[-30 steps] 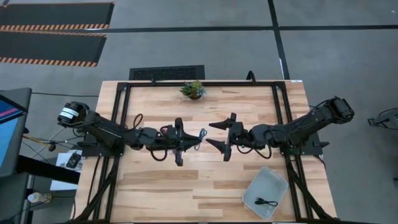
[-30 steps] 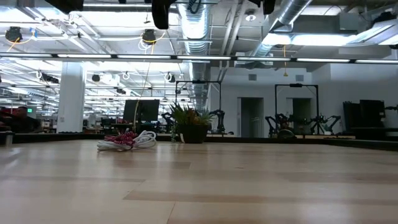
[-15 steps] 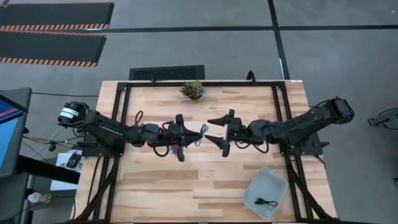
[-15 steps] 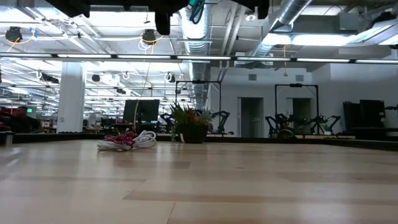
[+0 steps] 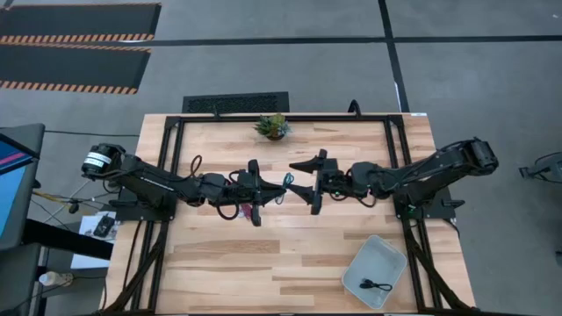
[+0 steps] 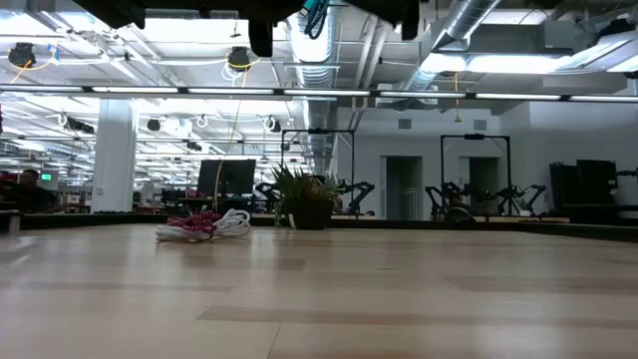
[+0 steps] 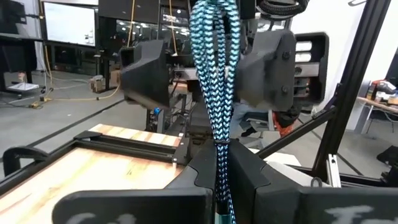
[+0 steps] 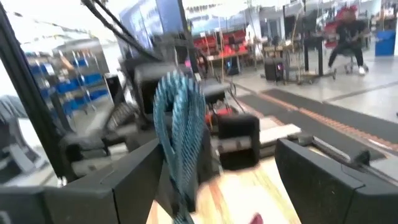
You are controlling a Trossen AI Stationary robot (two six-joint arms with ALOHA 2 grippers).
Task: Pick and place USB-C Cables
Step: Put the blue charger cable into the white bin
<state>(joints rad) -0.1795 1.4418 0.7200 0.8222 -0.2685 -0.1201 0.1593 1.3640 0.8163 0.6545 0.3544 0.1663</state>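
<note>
A teal USB-C cable (image 5: 285,183), coiled into a long bundle, is held high above the table's middle by my shut left gripper (image 5: 274,187). My right gripper (image 5: 307,183) faces it from the right, wide open. Its fingers (image 7: 146,71) stand on either side of the cable's free loop (image 7: 214,62) without touching it. In the right wrist view the teal cable (image 8: 180,130) hangs between that gripper's own fingers. A maroon cable (image 6: 199,223) and a white cable (image 6: 234,221) lie together on the table. A black cable (image 5: 378,284) lies in the tray. My left gripper pinches the teal cable's tied near end (image 7: 219,168) between its two fingers. The fingers lie about level and point toward the table's right side, across the upright bundle. The bundle stands upright from the fingertips, lifted clear of the table.
A white tray (image 5: 391,254) stands at the table's near right corner. A small potted plant (image 5: 272,125) stands at the far edge, in the middle. Black frame rails (image 5: 171,167) run along the left and right sides of the wooden top.
My right gripper has gone a little toward the table's far side and stays wide open. Its fingers now flank the cable's free loop. The cable stays lifted in my left gripper.
</note>
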